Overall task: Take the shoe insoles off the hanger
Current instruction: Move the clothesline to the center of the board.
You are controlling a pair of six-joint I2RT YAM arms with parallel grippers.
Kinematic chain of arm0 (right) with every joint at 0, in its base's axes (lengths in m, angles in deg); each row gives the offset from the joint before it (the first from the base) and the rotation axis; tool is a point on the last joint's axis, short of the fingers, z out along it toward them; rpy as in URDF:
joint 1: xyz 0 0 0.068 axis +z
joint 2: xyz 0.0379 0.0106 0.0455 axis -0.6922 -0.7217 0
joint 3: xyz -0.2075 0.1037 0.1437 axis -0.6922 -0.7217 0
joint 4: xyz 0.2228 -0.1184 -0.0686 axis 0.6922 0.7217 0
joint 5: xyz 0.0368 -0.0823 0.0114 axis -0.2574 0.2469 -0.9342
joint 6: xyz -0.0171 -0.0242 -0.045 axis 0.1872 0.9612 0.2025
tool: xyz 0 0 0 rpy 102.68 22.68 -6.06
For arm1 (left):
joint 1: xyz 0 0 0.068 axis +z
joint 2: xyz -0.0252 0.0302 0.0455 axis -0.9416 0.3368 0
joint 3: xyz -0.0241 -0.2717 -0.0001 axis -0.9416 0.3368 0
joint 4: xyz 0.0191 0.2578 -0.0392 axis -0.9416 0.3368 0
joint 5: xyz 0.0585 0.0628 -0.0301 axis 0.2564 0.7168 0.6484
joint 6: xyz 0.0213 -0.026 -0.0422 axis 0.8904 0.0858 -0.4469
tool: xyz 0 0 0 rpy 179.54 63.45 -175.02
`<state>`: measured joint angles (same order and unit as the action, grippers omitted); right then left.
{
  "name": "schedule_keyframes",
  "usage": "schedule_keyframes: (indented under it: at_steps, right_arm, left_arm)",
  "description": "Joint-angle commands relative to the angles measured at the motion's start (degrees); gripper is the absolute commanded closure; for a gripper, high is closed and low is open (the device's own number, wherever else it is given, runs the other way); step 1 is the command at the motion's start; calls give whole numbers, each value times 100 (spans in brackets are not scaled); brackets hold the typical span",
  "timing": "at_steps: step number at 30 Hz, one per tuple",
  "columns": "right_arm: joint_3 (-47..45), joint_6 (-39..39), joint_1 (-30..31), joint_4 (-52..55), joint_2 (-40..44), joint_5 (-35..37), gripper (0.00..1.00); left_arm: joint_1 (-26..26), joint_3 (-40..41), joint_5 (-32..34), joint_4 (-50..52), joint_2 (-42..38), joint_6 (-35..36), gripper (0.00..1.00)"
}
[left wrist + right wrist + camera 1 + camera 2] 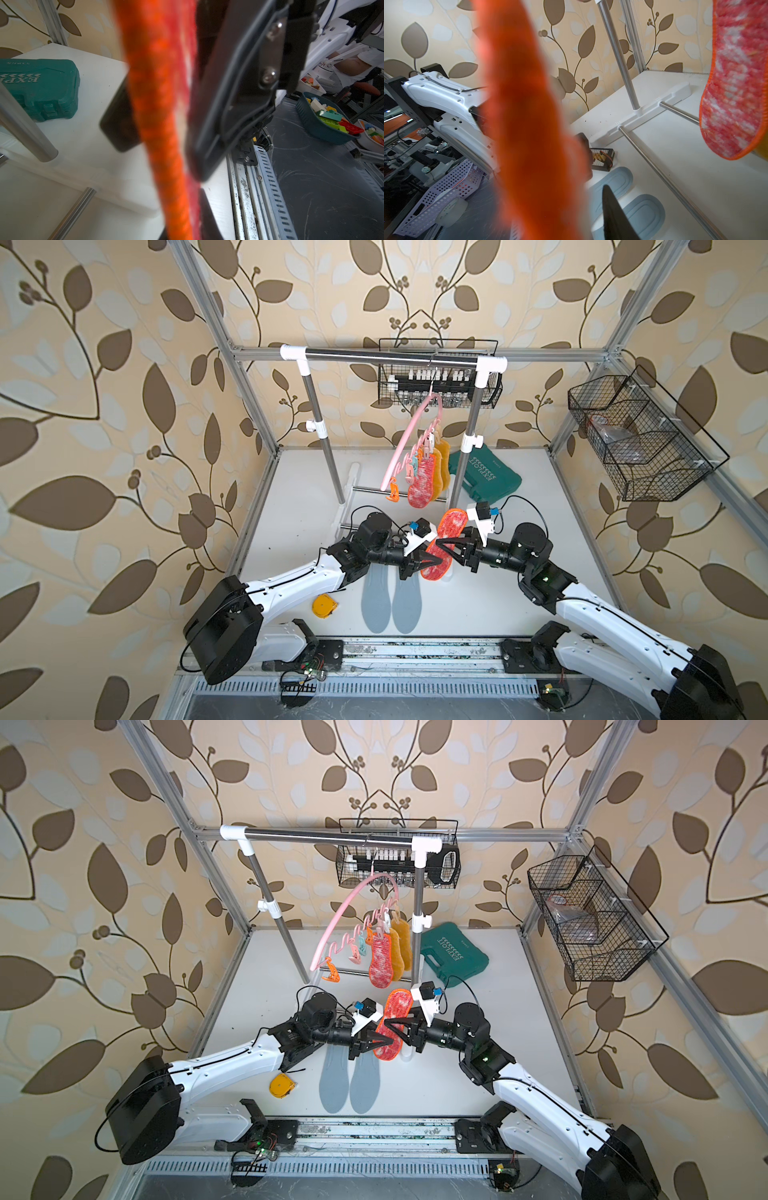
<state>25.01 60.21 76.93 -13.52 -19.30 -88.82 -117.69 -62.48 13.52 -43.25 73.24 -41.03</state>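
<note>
The pink hanger [409, 435] hangs tilted from the rack bar. A mottled red-orange insole [419, 483] and two mustard-yellow insoles [444, 456] are clipped to it. Two pale blue-grey insoles [390, 603] lie flat on the table. A second red-orange insole [451, 524] is in mid-air between the arms. My left gripper [436, 562] is shut on its lower part. My right gripper [439, 544] straddles its middle from the other side, jaws narrowed. In the right wrist view one finger [612, 212] stands slightly apart from the insole [525, 124], and the other finger is hidden behind it.
The steel-and-white garment rack [395, 356] stands mid-table, its base rails [654, 158] running behind the grippers. A green tool case [490, 477] lies at the back right and a yellow tape measure [325, 606] at the front left. Wire baskets [636, 439] hang on the walls.
</note>
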Motion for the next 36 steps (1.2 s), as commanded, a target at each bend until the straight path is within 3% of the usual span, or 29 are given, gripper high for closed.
schedule_keyframes:
  at_steps: [1,2,3,12,14,19,24,30,36]
  right_arm:
    - [15,17,36,107,-43,28,84]
    - [65,82,36,242,-60,48,95]
    - [133,185,32,405,-72,31,100]
    - [849,1221,35,2922,57,711,100]
    - [927,1347,34,3324,81,886,100]
    - [1042,1266,22,4095,21,1240,100]
    - [1402,595,-313,5287,-531,1992,100]
    - [999,95,-1304,4882,-1263,1179,100]
    - [956,225,-1536,4537,-2197,1092,100]
  left_arm:
    - [-70,-71,55,-167,-44,68,87]
    - [-70,-68,100,-157,-44,68,86]
    - [-70,-77,138,-119,-35,86,83]
    - [-70,31,1017,65,-304,158,50]
    - [-70,86,1213,81,-375,207,1]
    - [-70,38,1985,385,-409,346,1]
    - [-70,59,3365,654,-349,160,1]
    - [-55,216,4960,1008,-305,-102,1]
    - [-35,534,5844,695,-464,-299,1]
